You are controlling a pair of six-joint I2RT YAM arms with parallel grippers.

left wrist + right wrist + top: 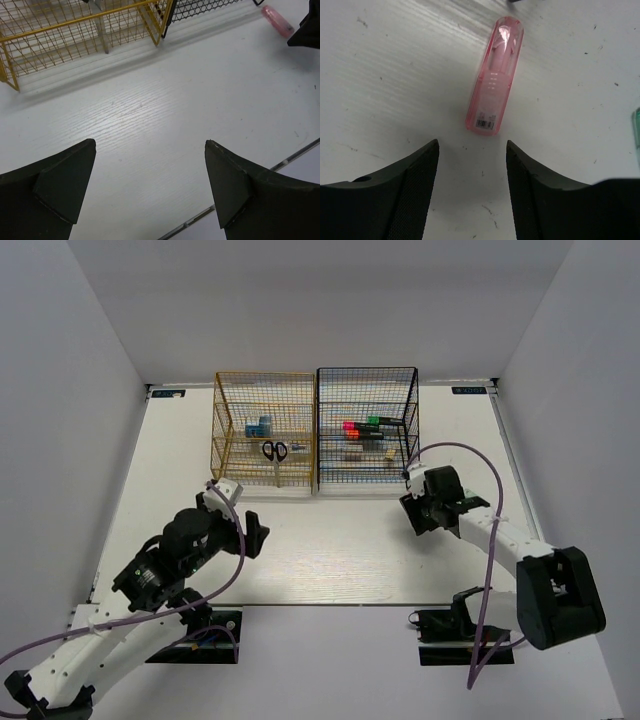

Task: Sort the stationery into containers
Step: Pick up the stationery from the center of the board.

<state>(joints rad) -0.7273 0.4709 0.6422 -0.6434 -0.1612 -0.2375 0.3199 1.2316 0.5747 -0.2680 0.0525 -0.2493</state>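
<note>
Pink case (pixel 495 75): seemed light, stiff, slippery; best pinched across its long sides.
Right hand (pixel 472 145): was spread, empty.
Left hand (pixel 150 143): was spread, empty.

1. A white table (pixel 330 560) with fine wood grain across its top.
2. Small dark specks (pixel 362 22) lie scattered on the table's surface.
3. A left label (pixel 166 394) sits at the table's far left corner and a right label (pixel 470 390) at its far right corner.
4. A plain white back wall (pixel 320 310), left wall (pixel 60 420) and right wall (pixel 590 410) enclose the table.
</note>
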